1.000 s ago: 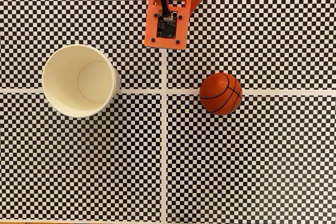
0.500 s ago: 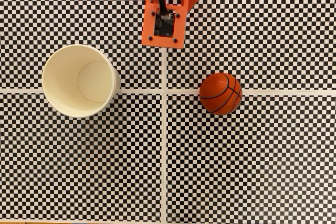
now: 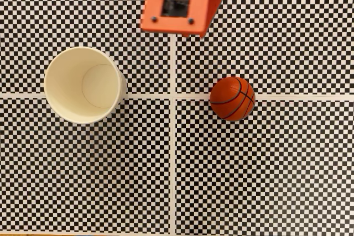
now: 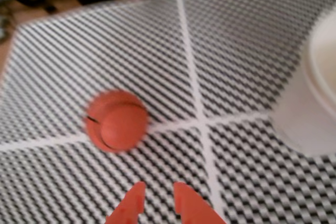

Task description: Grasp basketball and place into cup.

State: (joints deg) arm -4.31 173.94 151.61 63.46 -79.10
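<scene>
A black-and-white checkerboard surface (image 3: 276, 181) is seen across the whole fixed view, divided into four panels by thin white lines that cross near the middle of the frame. The basketball (image 3: 232, 98) is found right of centre, resting on the horizontal white line, well apart from the cup (image 3: 84, 84), which stands upright at the left with its mouth open and its plain inside exposed. The orange arm (image 3: 182, 1) is seen at the top centre edge, above the vertical line, with a dark circuit board set into its housing.

In the wrist view, which is blurred, the basketball (image 4: 116, 120) is placed left of centre on the same white line, and the cup (image 4: 315, 82) is cut off by the right edge. The gripper (image 4: 159, 195) is shown at the bottom centre, its two orange fingertips parted by a narrow gap with nothing held between them, short of the ball. Beyond the far edge of the checkered sheet, a brownish floor and dark shapes are glimpsed along the top.
</scene>
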